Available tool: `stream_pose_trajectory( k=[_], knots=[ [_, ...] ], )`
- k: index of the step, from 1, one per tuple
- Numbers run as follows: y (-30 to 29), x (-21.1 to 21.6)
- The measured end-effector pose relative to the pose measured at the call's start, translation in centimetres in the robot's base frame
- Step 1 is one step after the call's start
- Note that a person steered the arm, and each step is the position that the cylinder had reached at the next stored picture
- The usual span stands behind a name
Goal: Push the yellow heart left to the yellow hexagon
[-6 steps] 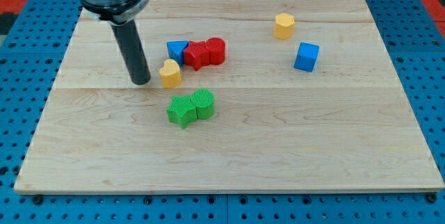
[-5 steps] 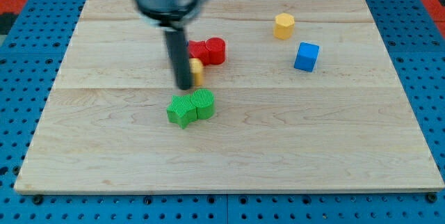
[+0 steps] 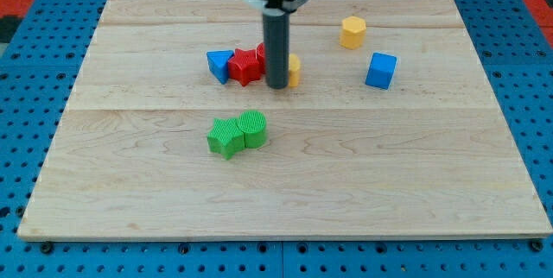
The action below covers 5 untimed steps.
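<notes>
Tool: my tip [image 3: 278, 85] sits on the table a little toward the top edge from the middle; it is a plain dark rod with nothing to open or close, and it grips nothing.
Yellow heart: the yellow heart [image 3: 294, 70] lies right against the rod on the side of the view's right, mostly hidden behind it, so its shape can hardly be made out.
Red blocks: the red blocks [image 3: 247, 65] sit just on the other side of the rod, partly covered by it.
Blue triangle: the blue triangle [image 3: 219, 64] touches the red blocks on their left.
Yellow hexagon: the yellow hexagon [image 3: 352, 32] stands apart, toward the table's top right corner.
Blue cube: the blue cube [image 3: 381, 70] is near the hexagon, closer to the right edge.
Green blocks: two green blocks [image 3: 237, 133] touch each other near the middle.
Table: the table [image 3: 406, 166] is a pale wooden board with visible grain.
Room: a blue pegboard floor [image 3: 17, 105] surrounds it.
</notes>
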<state>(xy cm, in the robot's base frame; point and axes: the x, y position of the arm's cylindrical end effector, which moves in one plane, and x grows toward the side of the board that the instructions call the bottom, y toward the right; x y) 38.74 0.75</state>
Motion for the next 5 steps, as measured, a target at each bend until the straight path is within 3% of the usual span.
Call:
stream_pose_trajectory(
  k=[3, 5],
  knots=[
    [4.8, -5.3],
    [16.0, -4.5]
  ],
)
